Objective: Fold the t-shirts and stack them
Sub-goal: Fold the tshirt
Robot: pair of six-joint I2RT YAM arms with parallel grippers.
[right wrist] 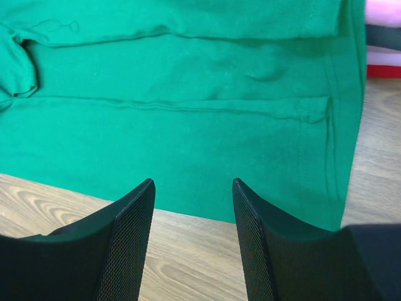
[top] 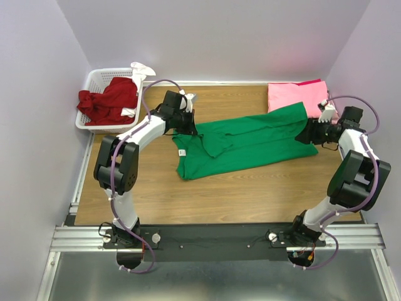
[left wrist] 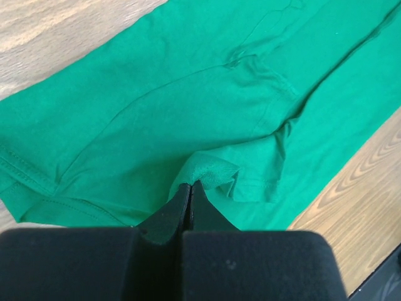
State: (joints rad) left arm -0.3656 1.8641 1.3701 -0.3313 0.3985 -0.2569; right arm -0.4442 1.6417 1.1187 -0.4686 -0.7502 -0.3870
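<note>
Green t-shirt [top: 250,141] half-folded; left gripper [left wrist: 191,186] clamps bunched fold, right gripper [right wrist: 193,183] fingers apart above hem; pink t-shirts [top: 291,95] partly hidden beneath.

Wood-grain table [top: 250,188]: green t-shirt [top: 250,141] spread across mid-bench, reaching toward right edge. Pink t-shirts [top: 291,95] stacked at far right corner (green hem touches stack). White basket [top: 100,74] at far left corner.

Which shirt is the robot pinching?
The green t-shirt: the left gripper is shut on its fabric. The red shirt lies in the basket, the pink ones at the corner.
</note>
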